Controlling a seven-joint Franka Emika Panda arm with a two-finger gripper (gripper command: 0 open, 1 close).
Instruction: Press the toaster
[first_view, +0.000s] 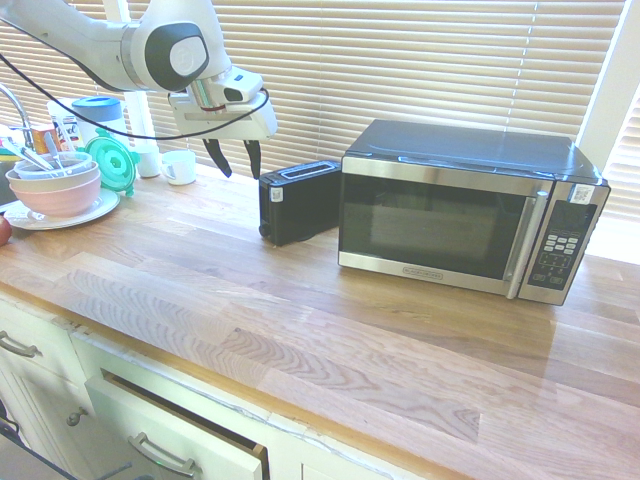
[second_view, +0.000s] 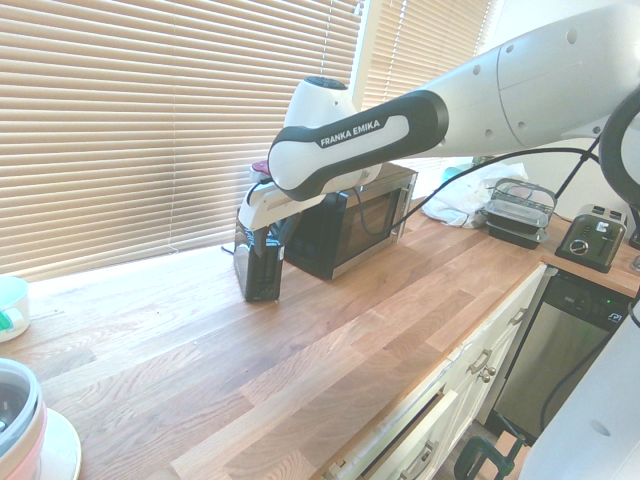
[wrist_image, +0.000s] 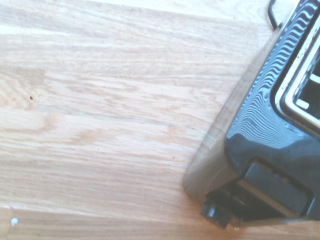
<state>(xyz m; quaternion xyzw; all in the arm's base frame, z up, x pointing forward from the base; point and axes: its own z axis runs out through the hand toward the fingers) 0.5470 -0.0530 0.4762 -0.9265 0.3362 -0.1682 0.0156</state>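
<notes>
The small black toaster (first_view: 298, 201) stands on the wooden counter just left of the microwave, its silver-rimmed slot up and a white label on its near end. My gripper (first_view: 232, 158) hangs in the air up and to the left of it, fingers pointing down and spread apart, holding nothing. From the other side, the toaster (second_view: 259, 261) sits directly under the gripper (second_view: 270, 238), partly covered by the hand. Close up, the toaster's ribbed top, slot rim and end lever (wrist_image: 272, 187) show at the right of the wrist view.
A large steel-and-black microwave (first_view: 470, 208) stands right of the toaster. Stacked bowls on a plate (first_view: 55, 190), a white cup (first_view: 180, 166) and a green-lidded container (first_view: 108, 160) crowd the far left. Window blinds run behind the counter (first_view: 300, 320).
</notes>
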